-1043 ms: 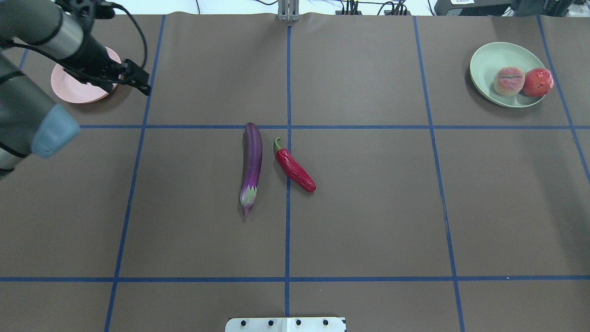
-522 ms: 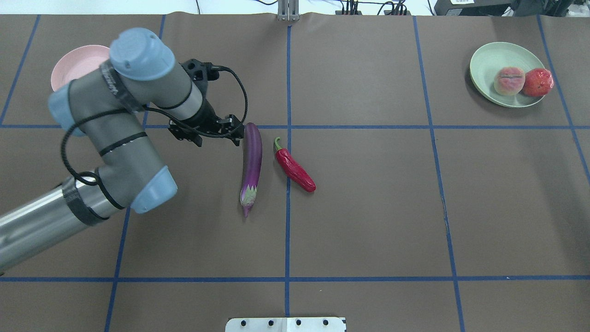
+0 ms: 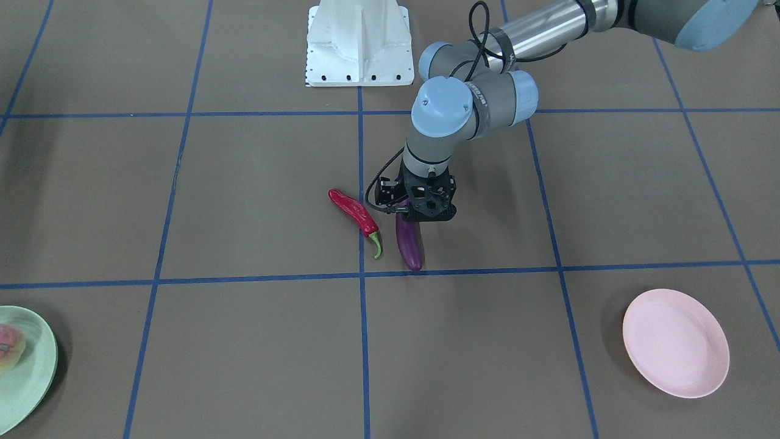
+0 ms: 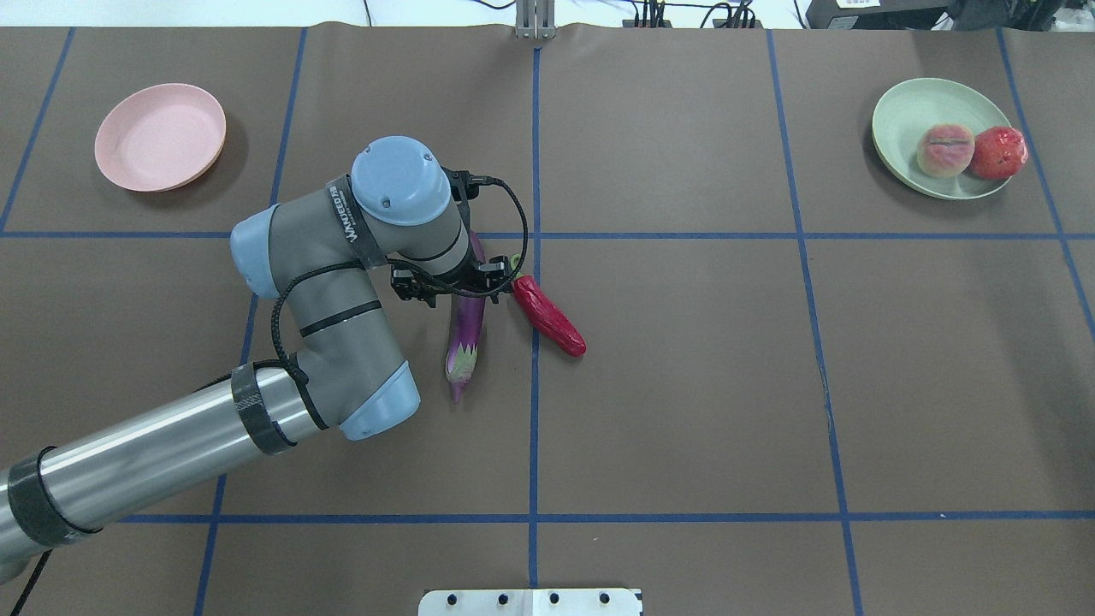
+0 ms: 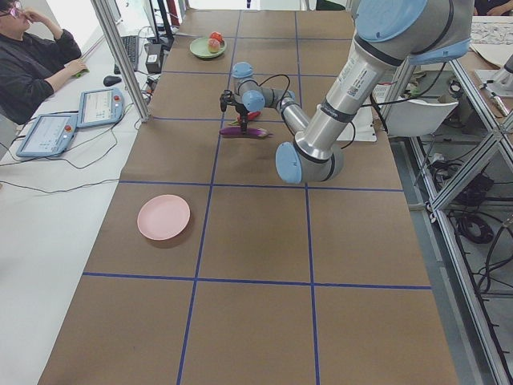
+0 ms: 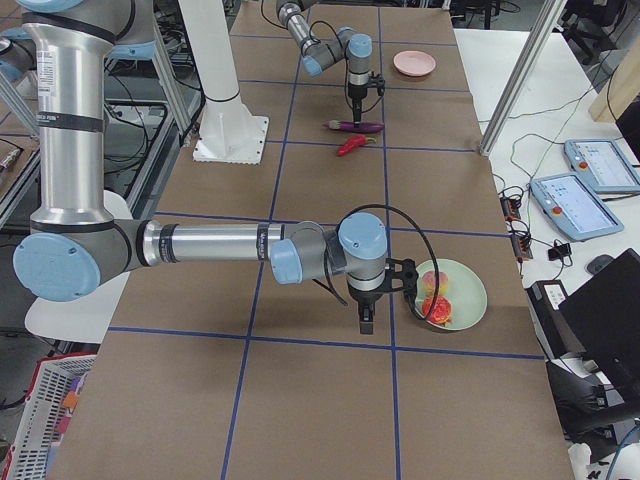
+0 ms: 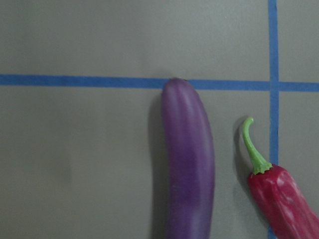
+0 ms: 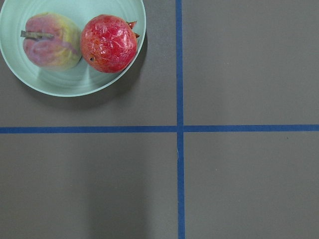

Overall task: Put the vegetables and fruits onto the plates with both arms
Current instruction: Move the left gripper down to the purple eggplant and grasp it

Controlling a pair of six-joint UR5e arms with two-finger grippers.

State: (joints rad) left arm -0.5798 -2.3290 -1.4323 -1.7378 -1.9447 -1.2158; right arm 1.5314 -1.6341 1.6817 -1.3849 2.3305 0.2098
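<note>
The purple eggplant [image 4: 464,338] lies mid-table beside the red chili pepper [image 4: 552,321], and both show in the left wrist view: eggplant [image 7: 188,164], chili [image 7: 281,199]. My left gripper [image 4: 462,289] hangs over the eggplant's middle, looks open and holds nothing. The pink plate [image 4: 160,137] is bare at the far left. The mint plate [image 4: 907,111] at the far right holds the peach [image 4: 944,150] and the pomegranate [image 4: 997,152]. My right gripper [image 6: 366,325] hangs beside that plate [image 8: 70,84]; I cannot tell whether it is open or shut.
Blue tape lines divide the brown table into squares. The white pedestal base [image 3: 359,42] stands at the robot's edge. An operator [image 5: 32,56] with tablets sits beyond the table's far side.
My left arm has swung from the pink plate to the middle of the table and now stands over the eggplant. The fruits, vegetables and plates have not moved.
</note>
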